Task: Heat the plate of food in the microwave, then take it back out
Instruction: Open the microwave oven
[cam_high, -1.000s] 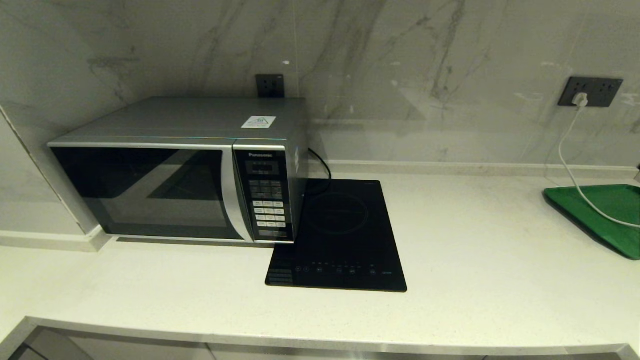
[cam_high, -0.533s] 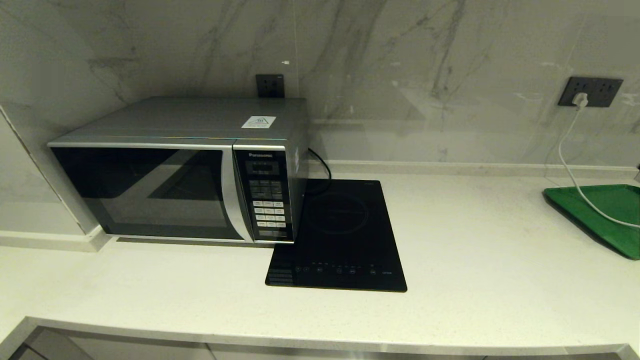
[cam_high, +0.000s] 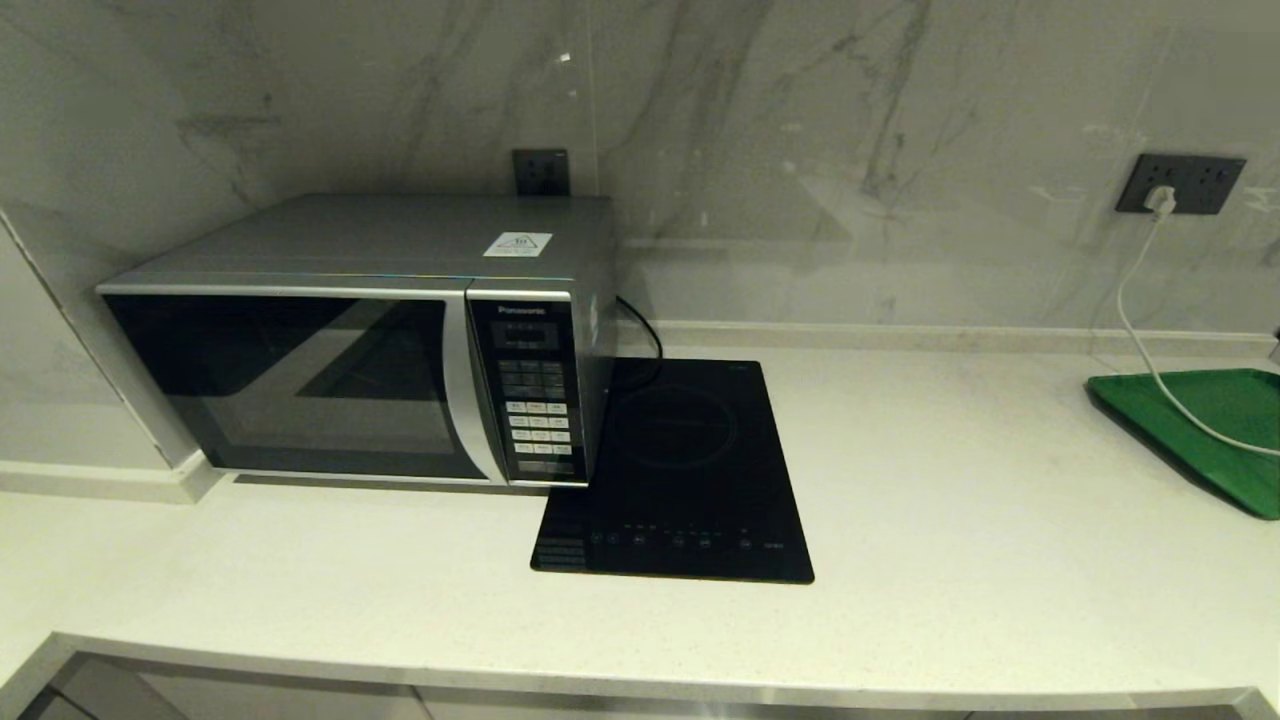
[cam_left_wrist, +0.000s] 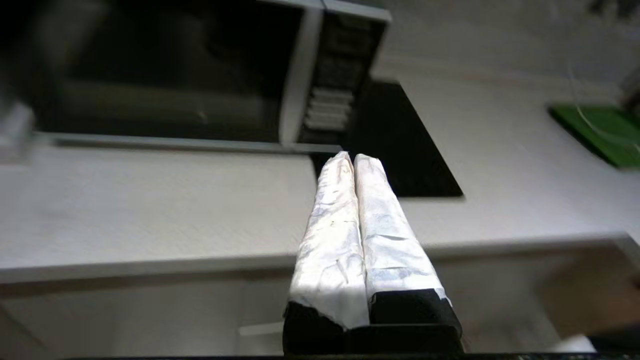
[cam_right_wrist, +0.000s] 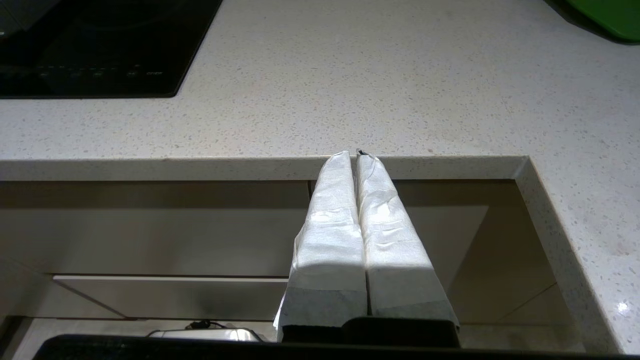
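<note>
Standing nearest: right gripper (cam_right_wrist: 356, 154), white-wrapped fingers pressed together on nothing, poised above and in front of the countertop (cam_high: 950, 560) edge, well right of the microwave.
Left gripper: left gripper (cam_left_wrist: 353, 157), fingers likewise pressed together and empty, held off the counter's front edge, pointing toward the microwave's lower right corner; not touching it.
Countertop: pale speckled stone, carrying every item listed below.
Induction hob: flat black glass induction hob (cam_high: 680, 480), lying just right of the microwave, its rear left corner tucked beside the microwave's side.
Microwave: silver microwave (cam_high: 370, 340) at the back left of the counter against the marble wall; dark glass door closed, keypad panel on its right.
Plate of food: not visible in any view; through the microwave's dark door I cannot tell what is inside.
Green tray: green tray (cam_high: 1215, 430), far right of the microwave, a white cable (cam_high: 1135, 320) trailing across it.
</note>
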